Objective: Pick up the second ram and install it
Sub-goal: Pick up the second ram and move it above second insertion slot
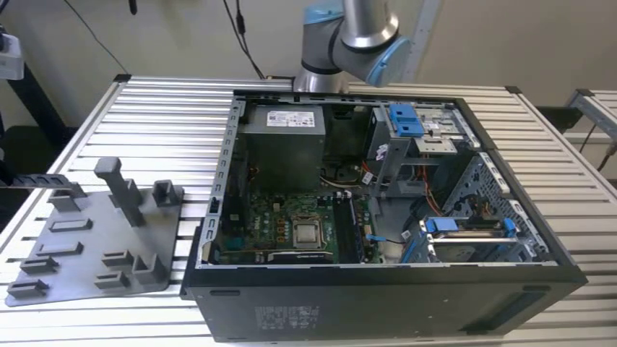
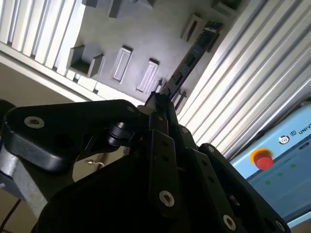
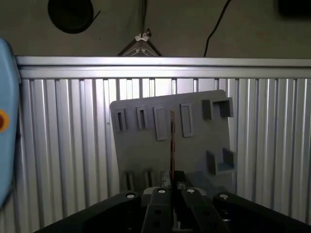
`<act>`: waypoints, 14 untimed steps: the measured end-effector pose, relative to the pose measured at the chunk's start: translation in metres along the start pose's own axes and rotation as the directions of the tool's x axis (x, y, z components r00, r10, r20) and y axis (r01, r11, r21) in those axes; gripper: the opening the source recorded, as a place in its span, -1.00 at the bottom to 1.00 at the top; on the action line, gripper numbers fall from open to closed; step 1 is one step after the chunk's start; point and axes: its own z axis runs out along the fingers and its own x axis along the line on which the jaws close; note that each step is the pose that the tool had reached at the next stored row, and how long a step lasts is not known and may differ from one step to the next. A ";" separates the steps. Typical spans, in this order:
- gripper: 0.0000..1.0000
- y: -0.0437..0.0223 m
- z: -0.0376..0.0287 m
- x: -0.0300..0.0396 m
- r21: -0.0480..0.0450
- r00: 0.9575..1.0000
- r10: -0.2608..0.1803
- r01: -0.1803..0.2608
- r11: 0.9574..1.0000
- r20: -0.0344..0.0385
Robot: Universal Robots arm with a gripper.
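First wrist view: tool (image 3: pixel 171 182) is clamping second ram (image 3: pixel 172 141) by one end, likely leaving its length free for slotting. Exterior view: tray (image 1: pixel 97 253) is sitting at 9 o'clock of case (image 1: pixel 386 303).

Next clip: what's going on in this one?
A robot arm is partway through fitting a memory stick. Its gripper is shut on the second ram, a thin board seen edge-on in the first wrist view and held over the grey holder tray on the slatted table. The open computer case sits beside the tray, on the exterior view's right. The ram is not in it yet.
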 end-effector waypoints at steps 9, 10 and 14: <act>-0.71 -0.0098 -0.0022 -0.0027 -0.067 1.000 0.008 -0.008 0.998 -0.006; -0.71 -0.0098 -0.0022 -0.0033 -0.069 1.000 0.008 -0.009 0.998 -0.015; -0.71 -0.0099 -0.0073 -0.0042 -0.070 0.999 0.008 -0.011 0.997 -0.036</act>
